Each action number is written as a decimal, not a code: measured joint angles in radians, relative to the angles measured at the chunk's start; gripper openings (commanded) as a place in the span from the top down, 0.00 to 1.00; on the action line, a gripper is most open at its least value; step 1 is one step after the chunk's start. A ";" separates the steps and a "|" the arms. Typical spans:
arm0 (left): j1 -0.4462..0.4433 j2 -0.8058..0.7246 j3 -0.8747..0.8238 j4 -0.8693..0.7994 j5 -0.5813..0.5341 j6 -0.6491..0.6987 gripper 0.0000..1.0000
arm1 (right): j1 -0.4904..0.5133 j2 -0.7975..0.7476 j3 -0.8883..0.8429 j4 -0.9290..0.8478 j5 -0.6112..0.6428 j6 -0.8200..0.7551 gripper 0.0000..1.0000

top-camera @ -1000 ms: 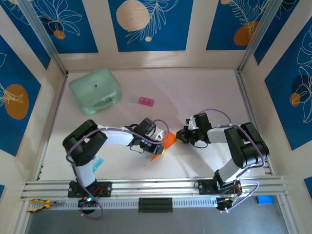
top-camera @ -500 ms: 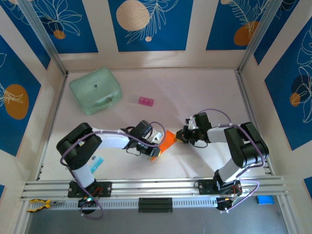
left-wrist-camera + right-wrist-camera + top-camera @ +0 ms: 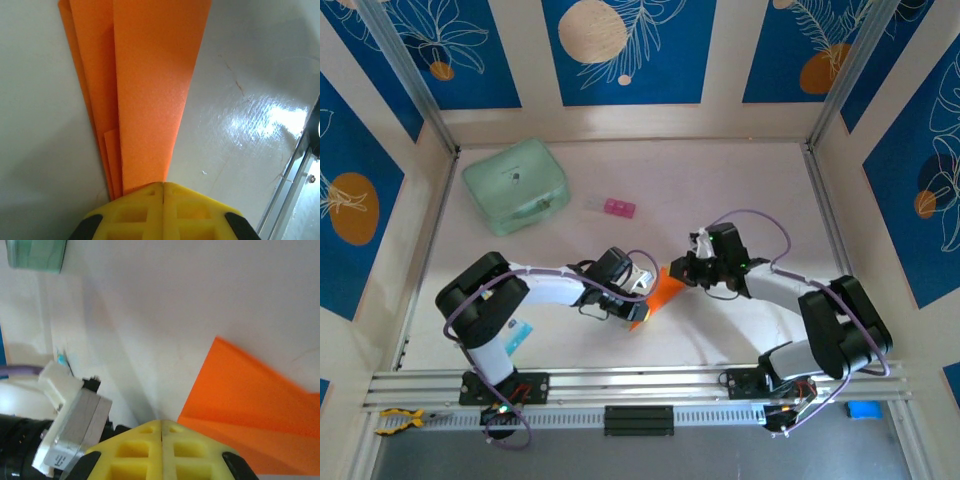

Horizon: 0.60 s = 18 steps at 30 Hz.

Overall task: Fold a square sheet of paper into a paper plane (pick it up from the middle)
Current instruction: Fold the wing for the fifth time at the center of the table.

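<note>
Right jaws moved to the paper plane (image 3: 662, 290) edge.

Paper plane (image 3: 150, 90): orange paper, matt, finely grained, sharp creases. Tabletop (image 3: 240, 100): white, smooth, glossy, a few faint scratches. Left tool (image 3: 163, 186) and right tool (image 3: 161, 422): yellow matt plastic with moulded pockets. Case (image 3: 515, 185): mint-green, looks like smooth plastic. Rail (image 3: 640, 380): bare metal.

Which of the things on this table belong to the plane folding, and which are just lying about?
Job: folded bright orange paper plane; left gripper, shut at its narrow end; right gripper, shut beside it.
Lying about: mint-green rounded case; small pink block.
</note>
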 measured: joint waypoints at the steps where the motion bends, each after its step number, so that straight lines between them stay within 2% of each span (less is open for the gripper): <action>1: 0.000 0.000 0.000 0.000 0.000 0.000 1.00 | 0.028 0.000 -0.013 0.007 0.009 0.011 0.95; 8: 0.000 0.000 0.000 0.001 0.000 -0.007 1.00 | 0.174 0.048 -0.058 0.058 0.046 0.078 0.97; 18: 0.004 0.000 -0.007 0.012 0.004 -0.015 1.00 | 0.188 0.152 -0.060 0.109 0.065 0.105 0.97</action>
